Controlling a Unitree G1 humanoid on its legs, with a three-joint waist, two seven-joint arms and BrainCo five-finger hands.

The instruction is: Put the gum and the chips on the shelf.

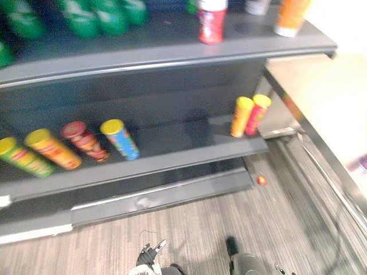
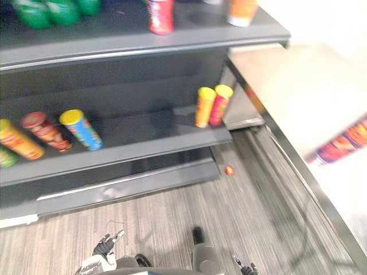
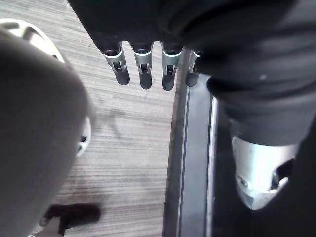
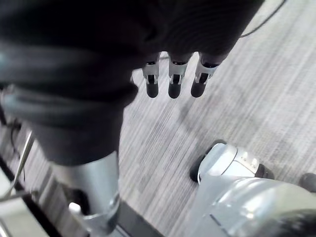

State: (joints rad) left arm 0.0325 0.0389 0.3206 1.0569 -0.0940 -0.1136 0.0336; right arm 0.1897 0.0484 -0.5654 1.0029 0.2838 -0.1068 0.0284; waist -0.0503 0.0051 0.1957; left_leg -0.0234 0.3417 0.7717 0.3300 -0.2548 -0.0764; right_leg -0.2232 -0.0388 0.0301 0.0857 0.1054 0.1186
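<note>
On the lower shelf [image 1: 189, 143], four upright cans [image 1: 119, 137] are seen at the frame's left and two upright cans [image 1: 242, 116] at centre right; one blurred can [image 2: 343, 141] stands on the pale table [image 2: 287, 86] at the right edge. One small red thing [image 1: 261, 180], too small to be identified, lies on the floor [image 1: 200, 229] just below the shelf's right end. The left hand [image 3: 143, 74] and right hand [image 4: 174, 84] are held with fingers straight, nothing grasped.

A shop aisle is pictured. A dark grey display shelf unit [image 1: 172, 94] is stocked in tiers: green bottles [image 1: 94, 17] are lined up on the upper shelf [image 1: 166, 57], tubes of chips [image 1: 119, 137] are stood upright on the lower shelf [image 1: 178, 160], and two upright tubes [image 1: 241, 116] are stood at its end. A pale worktop [image 1: 327, 97] with a metal edge is seen beside it, above grey striped flooring [image 1: 200, 229].
</note>
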